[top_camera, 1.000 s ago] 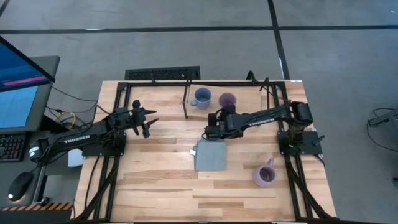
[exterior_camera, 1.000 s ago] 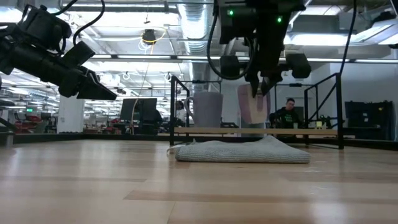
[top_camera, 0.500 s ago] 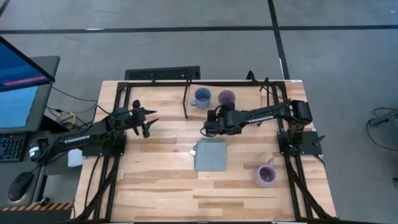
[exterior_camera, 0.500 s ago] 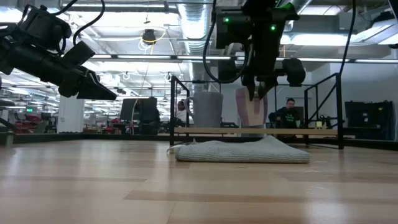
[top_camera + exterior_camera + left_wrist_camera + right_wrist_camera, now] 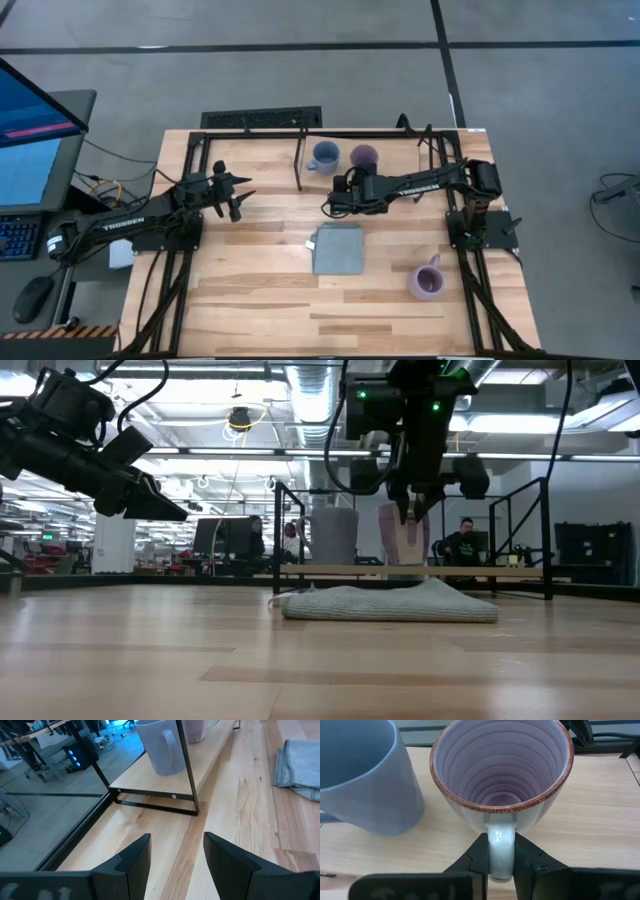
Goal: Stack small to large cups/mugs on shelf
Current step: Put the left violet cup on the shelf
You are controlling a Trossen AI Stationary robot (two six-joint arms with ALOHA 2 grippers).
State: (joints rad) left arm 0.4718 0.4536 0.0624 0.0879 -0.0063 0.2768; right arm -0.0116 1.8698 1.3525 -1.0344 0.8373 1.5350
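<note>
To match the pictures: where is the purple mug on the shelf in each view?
High view: purple mug at top centre, right of the blue mug.
Low view: centre, behind the right tool.
Left wrist view: top edge.
Right wrist view: centre.
Shared landmark: the blue mug.

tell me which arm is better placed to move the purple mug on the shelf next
Right. Its claw is shut on the purple mug's handle on the shelf; the left claw hangs open, well clear.

Your two dark, slim six-joint arms, white block lettering along the left arm (image 5: 125,222), black cables looping above the right arm (image 5: 415,400), green indicator lights near its wrist, matte black angular fingers (image 5: 131,862) with bevelled edges
</note>
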